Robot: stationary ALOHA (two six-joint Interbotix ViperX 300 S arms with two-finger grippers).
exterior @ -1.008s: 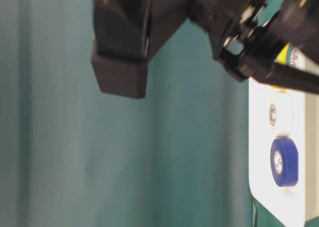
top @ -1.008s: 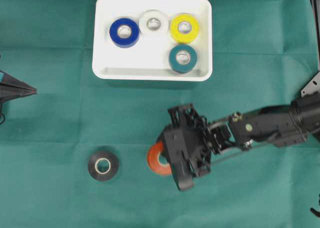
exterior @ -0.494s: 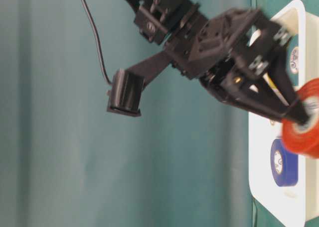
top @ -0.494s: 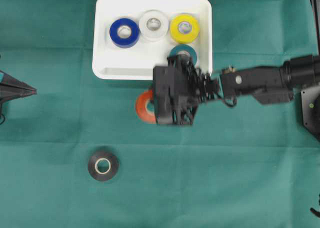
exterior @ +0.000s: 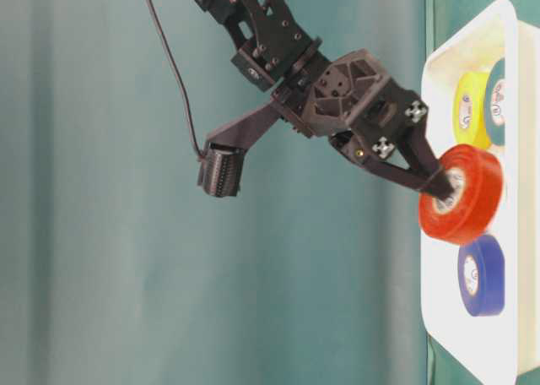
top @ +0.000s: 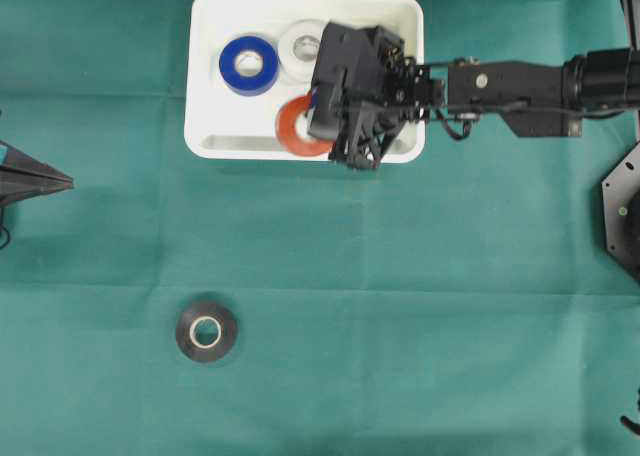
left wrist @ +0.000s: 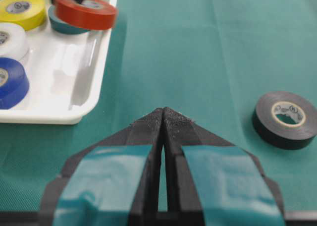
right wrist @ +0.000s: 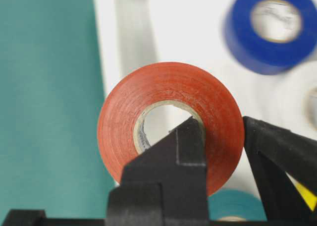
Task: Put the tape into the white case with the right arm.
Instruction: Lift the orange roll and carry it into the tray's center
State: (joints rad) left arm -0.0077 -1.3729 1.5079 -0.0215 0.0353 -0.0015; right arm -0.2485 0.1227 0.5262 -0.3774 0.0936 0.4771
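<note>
Overhead: right hand [top: 318, 116] is over the white case [top: 215, 76], near the far edge of the green surface [top: 400, 306]. It pinches the red tape [top: 292, 126], which hangs above the case's near rim area. Blue tape [top: 248, 64] and white tape [top: 300, 44] lie in the case; the arm hides the other rolls here. Black tape [top: 206, 332] lies alone on the surface toward the near left corner. Left hand [top: 35, 179] sits at the left edge, tips pressed together.

Table-level: red tape [exterior: 461, 194] is clear of the case floor, one finger [exterior: 426, 185] through its core. Yellow tape [exterior: 469, 108], teal tape [exterior: 494, 101] and blue tape [exterior: 481, 275] rest in the case.

Left wrist: left hand [left wrist: 163, 118] shut, nothing between the tips. Black tape [left wrist: 286, 118] to its right. Red tape [left wrist: 85, 11] appears over the case's corner, though height is hard to judge here.

Right wrist: one finger [right wrist: 181, 151] inside the red roll's core, the other [right wrist: 277, 146] outside, gripping the roll wall.
</note>
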